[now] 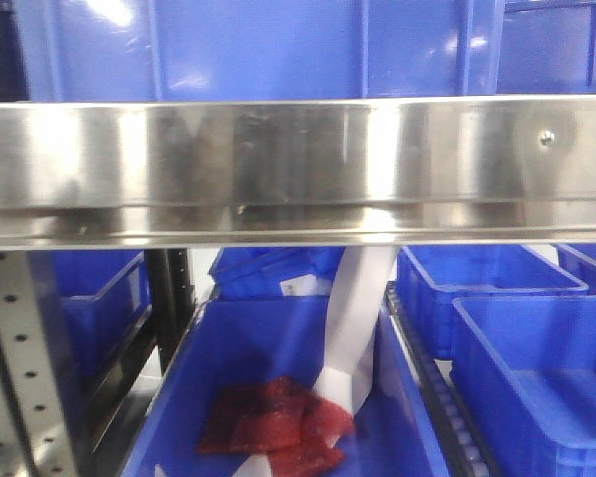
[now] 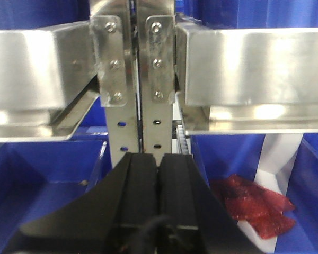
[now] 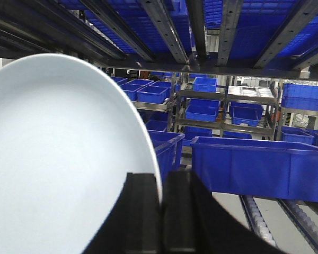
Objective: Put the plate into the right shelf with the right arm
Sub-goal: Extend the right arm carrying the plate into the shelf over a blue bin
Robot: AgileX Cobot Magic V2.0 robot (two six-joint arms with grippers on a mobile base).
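Gripping the plate [image 3: 58,159] by its rim, your right gripper [image 3: 160,209] has it at the frame's left, under the right shelf [image 3: 201,32] rails. It isn't set down; lowering and release remain. Left gripper [image 2: 158,185] jaws are together, empty.

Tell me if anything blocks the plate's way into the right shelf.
The right end effector holds the plate beneath rails of the right shelf. Ahead stand the large blue bin at right and the nearer blue bin behind the plate's rim.
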